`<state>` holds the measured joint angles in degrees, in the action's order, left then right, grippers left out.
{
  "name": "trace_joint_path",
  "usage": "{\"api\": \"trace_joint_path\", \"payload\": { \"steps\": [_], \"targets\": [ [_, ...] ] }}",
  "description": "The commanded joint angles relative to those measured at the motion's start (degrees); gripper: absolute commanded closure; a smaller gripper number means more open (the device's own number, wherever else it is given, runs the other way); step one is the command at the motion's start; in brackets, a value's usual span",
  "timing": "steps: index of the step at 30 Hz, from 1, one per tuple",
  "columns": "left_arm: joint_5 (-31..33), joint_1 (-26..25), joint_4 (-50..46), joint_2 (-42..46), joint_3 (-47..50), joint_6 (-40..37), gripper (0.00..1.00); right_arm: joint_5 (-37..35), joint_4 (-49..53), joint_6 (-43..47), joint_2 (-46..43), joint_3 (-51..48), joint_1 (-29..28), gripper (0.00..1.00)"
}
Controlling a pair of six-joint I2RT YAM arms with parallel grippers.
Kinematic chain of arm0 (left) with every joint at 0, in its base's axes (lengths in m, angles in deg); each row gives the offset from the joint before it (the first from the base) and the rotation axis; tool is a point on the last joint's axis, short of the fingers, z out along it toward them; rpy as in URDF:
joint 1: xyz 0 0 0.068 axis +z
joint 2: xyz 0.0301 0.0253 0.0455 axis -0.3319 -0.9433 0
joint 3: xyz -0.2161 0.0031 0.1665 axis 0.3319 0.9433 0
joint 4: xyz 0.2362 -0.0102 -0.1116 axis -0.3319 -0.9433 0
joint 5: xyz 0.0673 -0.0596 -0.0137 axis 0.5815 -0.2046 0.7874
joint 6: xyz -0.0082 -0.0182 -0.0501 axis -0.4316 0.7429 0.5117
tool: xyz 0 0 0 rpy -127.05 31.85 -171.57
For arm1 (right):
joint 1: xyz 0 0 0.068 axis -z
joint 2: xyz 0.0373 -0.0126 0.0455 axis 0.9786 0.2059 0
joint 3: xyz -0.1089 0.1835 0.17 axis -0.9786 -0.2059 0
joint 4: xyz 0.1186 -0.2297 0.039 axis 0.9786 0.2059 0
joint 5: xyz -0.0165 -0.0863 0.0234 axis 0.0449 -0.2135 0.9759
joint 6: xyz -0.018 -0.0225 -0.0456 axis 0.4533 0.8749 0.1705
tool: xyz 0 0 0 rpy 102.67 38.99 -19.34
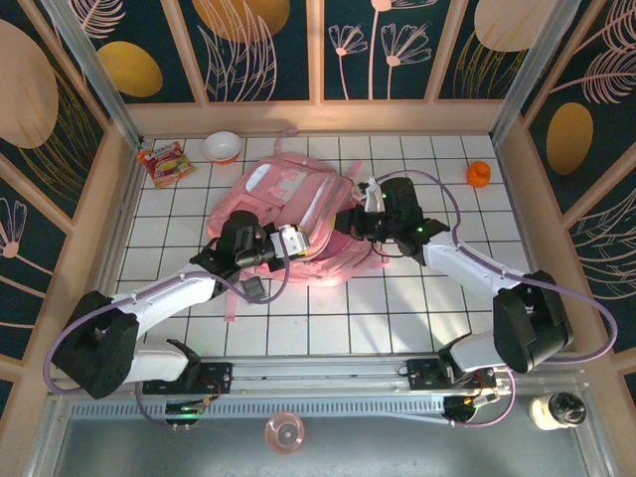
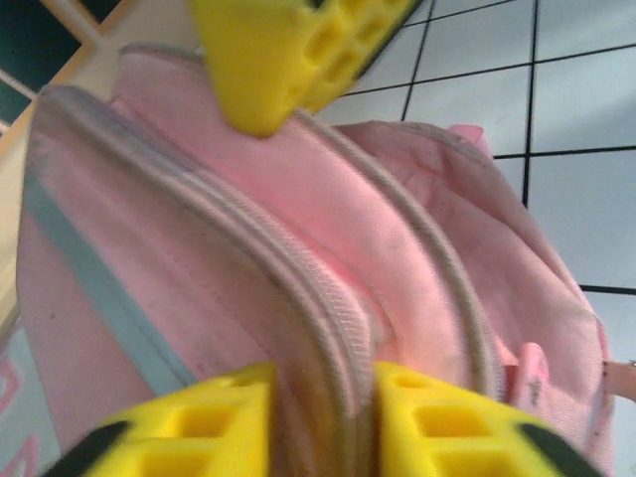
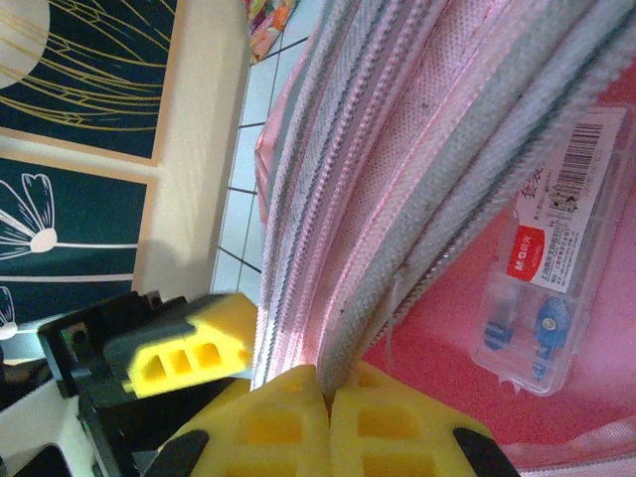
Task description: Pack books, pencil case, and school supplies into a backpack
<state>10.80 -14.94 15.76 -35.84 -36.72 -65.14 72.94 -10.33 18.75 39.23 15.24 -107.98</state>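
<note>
The pink backpack (image 1: 298, 194) lies flat in the middle of the tiled table. My left gripper (image 1: 298, 243) is at its near edge and is closing on a raised zipper seam (image 2: 343, 328) of the backpack (image 2: 179, 258). My right gripper (image 1: 351, 223) is at the right side, shut on a grey zipper edge (image 3: 397, 288) of the backpack (image 3: 417, 119). Beyond that edge, inside on pink lining, lies the pencil case (image 3: 547, 288), showing its see-through part with a white label and a red mark. One finger (image 2: 283, 55) of the right gripper shows close by in the left wrist view. The books and school supplies are hidden.
A red-and-yellow snack packet (image 1: 166, 162) and a small bowl (image 1: 223, 146) sit at the back left. A small orange thing (image 1: 479, 174) is at the back right. Wooden walls (image 1: 318, 117) close in the table.
</note>
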Motion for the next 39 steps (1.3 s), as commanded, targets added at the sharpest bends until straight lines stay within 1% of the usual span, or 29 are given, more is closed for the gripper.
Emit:
{"api": "trace_joint_path", "payload": {
  "steps": [1, 2, 3, 5, 8, 13, 17, 25, 31, 36, 39],
  "targets": [
    [2.92, 0.71, 4.58, 1.0, 0.96, 5.81, 0.95, -0.1, -2.53, 0.9, -5.09, 1.18, 0.2, 0.88],
    [2.96, 0.69, 4.58, 1.29, 0.78, 7.98, 1.0, -2.9, -1.07, 1.77, -6.09, 0.75, 0.06, 0.79],
    [2.78, 0.67, 4.25, 1.45, 0.41, 10.25, 1.0, -6.56, 0.36, 2.64, -7.26, 0.13, -0.44, 0.72],
    [2.02, 0.69, 3.78, 1.76, -0.61, 14.04, 1.0, -12.71, 2.14, 4.66, -9.94, -1.9, -1.68, 0.67],
    [1.56, 0.68, 3.91, 2.13, -1.6, 18.09, 1.0, -18.77, 4.09, 8.44, -13.83, -4.63, -6.21, 0.64],
    [1.3, 0.75, 2.85, 1.92, -3.42, 19.67, 1.0, -22.65, 6.3, 12.74, -15.94, -8.12, -12.55, 0.63],
    [0.58, 0.81, 0.75, 1.01, -5.45, 19.98, 1.0, -21.8, 3.59, 12.76, -13.62, -10.47, -16.08, 0.63],
    [-1.29, 0.77, 0.5, 0.65, -6.57, 21.09, 1.0, -18.29, -1.85, 10.29, -8.61, -12.89, -16.09, 0.59],
    [-2.28, 0.76, 0.72, 0.75, -7.05, 21.09, 1.0, -17.6, -5.39, 9.76, -5.67, -12.66, -16.13, 0.57],
    [-2.69, 0.76, 0.85, 0.68, -7.37, 21.23, 1.0, -14.23, -7.76, 10.23, -3.56, -11.09, -16.04, 0.58],
    [-2.84, 0.82, 0.81, 0.63, -7.45, 21.09, 1.0, -13.13, -9.31, 10.19, -3.55, -10.81, -16.08, 0.61]
  ]
}}
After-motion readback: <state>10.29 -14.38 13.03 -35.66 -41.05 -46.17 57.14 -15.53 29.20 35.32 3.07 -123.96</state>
